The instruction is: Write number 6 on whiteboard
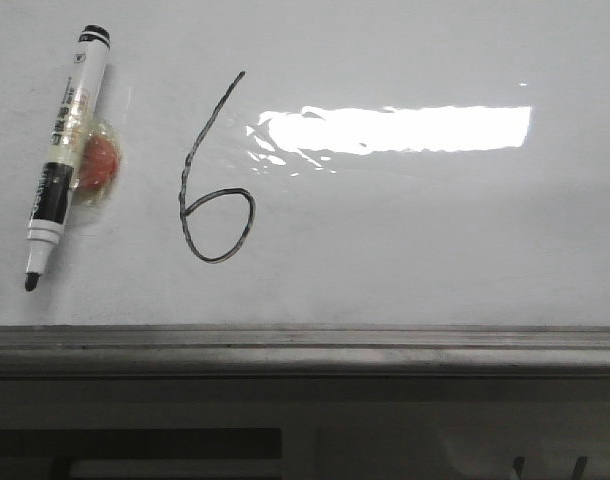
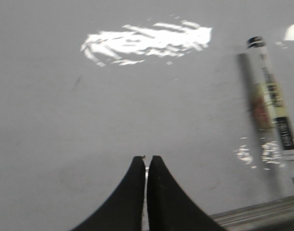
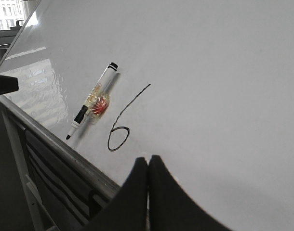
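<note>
Near whiteboard [image 1: 435,220] frame edge: number 6 [image 1: 217,190], marker [image 1: 65,150] leftward.

Whiteboard [image 1: 435,230]: glossy white, bright glare band at 3 o'clock of number 6 [image 1: 217,190]; grey frame strip along near edge. Number 6: thin black line. Marker [image 1: 67,150], at 9 o'clock of number 6: white barrel, black cap end and black tip, black label band, yellowish middle patch; red-orange blob in clear wrap against barrel. Left gripper [image 2: 147,166] and right gripper [image 3: 148,166]: black fingers.

marker [image 2: 274,110] blurred, label unreadable, tip cut off at edge
</note>
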`<state>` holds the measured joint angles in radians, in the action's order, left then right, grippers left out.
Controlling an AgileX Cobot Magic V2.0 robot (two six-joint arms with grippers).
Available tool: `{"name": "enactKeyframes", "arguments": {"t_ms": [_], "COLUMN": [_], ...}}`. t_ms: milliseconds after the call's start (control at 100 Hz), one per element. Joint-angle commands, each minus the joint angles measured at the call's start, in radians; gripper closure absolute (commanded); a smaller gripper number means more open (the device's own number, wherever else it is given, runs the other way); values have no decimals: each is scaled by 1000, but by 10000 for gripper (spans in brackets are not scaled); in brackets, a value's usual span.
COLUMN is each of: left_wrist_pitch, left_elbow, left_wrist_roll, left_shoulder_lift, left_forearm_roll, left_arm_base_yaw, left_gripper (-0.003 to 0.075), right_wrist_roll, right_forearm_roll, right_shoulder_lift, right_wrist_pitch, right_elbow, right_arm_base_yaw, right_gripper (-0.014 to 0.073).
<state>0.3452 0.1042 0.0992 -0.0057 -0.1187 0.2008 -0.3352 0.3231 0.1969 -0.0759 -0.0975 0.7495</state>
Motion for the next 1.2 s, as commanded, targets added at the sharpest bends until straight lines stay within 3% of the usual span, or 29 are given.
{"name": "enactKeyframes", "arguments": {"t_ms": [0, 220, 400, 690, 1190], "left_wrist_pitch": [-85, -180, -240, -64, -67], "left_elbow": [6, -45, -117, -115, -115], "left_wrist_roll": [-11, -23, -169, -172, -172], "left_shoulder_lift": [-8, -27, -27, -27, -27], "left_forearm_roll": [-20, 5, 79, 106, 104], "left_arm_base_yaw": [-87, -227, -242, -242, -242], "left_gripper": [741, 741, 741, 741, 741], "right_wrist_roll": [-8, -8, -8, -8, -8], "right_forearm_roll": [-12, -12, -12, -12, -12], "right_shoulder_lift": [6, 6, 6, 6, 6], "right_wrist_pitch": [-71, -71, -71, -71, -71], "right_elbow": [-29, -29, -29, -29, -29], "right_arm_base_yaw": [-6, -6, -6, -6, -6], "right_gripper": [663, 663, 663, 663, 663]}}
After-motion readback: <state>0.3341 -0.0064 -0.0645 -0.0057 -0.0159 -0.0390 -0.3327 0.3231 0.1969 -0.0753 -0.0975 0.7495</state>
